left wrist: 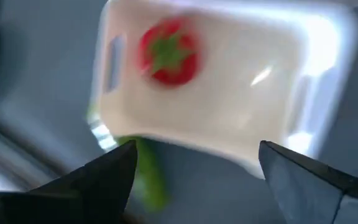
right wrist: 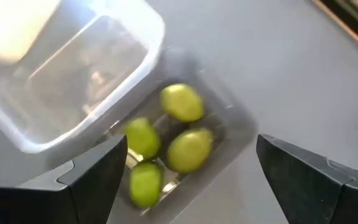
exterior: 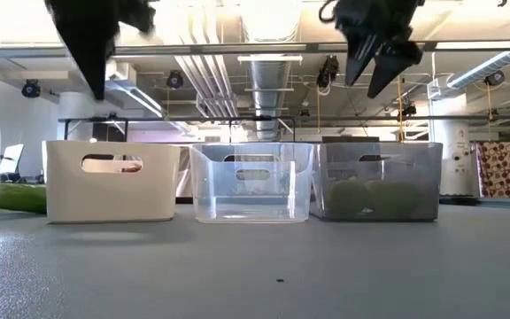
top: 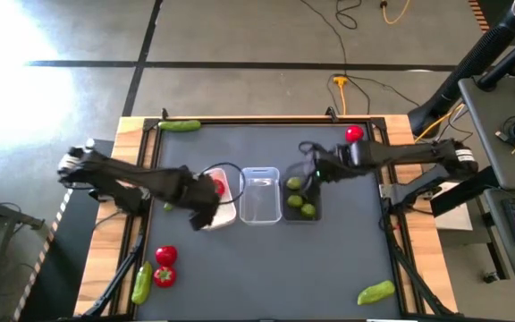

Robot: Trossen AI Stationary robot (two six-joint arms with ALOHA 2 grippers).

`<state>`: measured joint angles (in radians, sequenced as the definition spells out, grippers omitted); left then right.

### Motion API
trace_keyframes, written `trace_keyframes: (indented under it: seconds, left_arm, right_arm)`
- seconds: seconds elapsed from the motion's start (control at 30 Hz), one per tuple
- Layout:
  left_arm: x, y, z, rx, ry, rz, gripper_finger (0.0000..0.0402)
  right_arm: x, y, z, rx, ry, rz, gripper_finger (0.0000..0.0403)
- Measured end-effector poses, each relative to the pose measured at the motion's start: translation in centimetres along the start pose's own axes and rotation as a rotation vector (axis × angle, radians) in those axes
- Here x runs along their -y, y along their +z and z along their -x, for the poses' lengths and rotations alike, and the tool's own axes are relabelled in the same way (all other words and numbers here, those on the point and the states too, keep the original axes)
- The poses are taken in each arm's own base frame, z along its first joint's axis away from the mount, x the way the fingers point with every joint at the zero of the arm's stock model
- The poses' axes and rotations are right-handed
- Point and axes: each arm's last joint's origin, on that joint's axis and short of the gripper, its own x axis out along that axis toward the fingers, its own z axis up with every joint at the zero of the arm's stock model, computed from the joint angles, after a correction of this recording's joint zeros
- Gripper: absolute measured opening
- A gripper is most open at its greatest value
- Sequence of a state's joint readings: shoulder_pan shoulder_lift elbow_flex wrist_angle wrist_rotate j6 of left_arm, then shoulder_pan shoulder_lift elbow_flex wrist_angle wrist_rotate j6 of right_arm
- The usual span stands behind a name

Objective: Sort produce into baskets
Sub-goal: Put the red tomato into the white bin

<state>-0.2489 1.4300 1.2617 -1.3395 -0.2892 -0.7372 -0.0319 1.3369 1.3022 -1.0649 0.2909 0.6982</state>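
Three baskets stand in a row at the table's middle: white, clear and dark grey. A red tomato lies in the white basket. Several yellow-green limes lie in the grey one. My left gripper is open and empty above the white basket's near end. My right gripper is open and empty above the grey basket. In the low view it hangs above the baskets.
A tomato and a cucumber lie at the far edge. Two tomatoes and a cucumber lie near left, and a cucumber near right. A green piece lies on the table beside the white basket.
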Motion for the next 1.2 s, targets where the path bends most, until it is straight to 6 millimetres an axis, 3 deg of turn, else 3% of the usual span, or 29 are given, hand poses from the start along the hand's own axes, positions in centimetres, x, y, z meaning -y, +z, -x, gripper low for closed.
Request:
trace_keyframes:
  seconds: [0.13, 0.27, 0.4, 0.53, 0.63, 0.7, 0.93, 1.07, 1.2]
  left_arm:
    - [0.9, -2.8, 4.3, 0.242, -0.203, 0.036, 0.0312]
    - [1.1, -6.1, 7.6, 0.456, -0.319, 0.063, 0.031]
    - [0.8, -8.5, 9.4, 0.645, -0.359, 0.104, 0.031]
    - [0.5, -9.0, 10.0, 0.866, -0.313, 0.229, 0.031]
    - [0.7, -8.3, 10.0, 1.019, -0.275, 0.392, 0.031]
    - [0.9, -7.6, 9.8, 1.033, -0.262, 0.43, 0.031]
    - [0.9, -5.9, 6.8, 0.852, -0.205, 0.323, 0.0293]
    - [-0.6, -4.1, 4.1, 0.816, -0.06, 0.38, 0.0282]
    - [-2.6, -1.6, 1.2, 0.656, 0.008, 0.348, 0.0278]
  right_arm:
    - [2.9, 2.0, -0.9, -0.006, -0.048, -0.115, 0.035]
    - [5.7, 3.6, -2.1, -0.068, -0.027, -0.085, 0.035]
    - [8.3, 4.7, -3.0, -0.085, -0.073, -0.219, 0.035]
    - [10.9, 5.4, -3.8, -0.063, -0.193, -0.361, 0.035]
    - [12.5, 5.7, -4.6, -0.074, -0.233, -0.447, 0.035]
    - [13.9, 5.8, -5.1, -0.085, -0.257, -0.514, 0.035]
    - [19.0, 6.1, -7.5, -0.154, -0.341, -0.709, 0.0366]
    - [19.7, 6.5, -8.2, -0.09, -0.42, -0.748, 0.0368]
    - [21.4, 6.5, -9.4, -0.122, -0.458, -0.782, 0.0368]
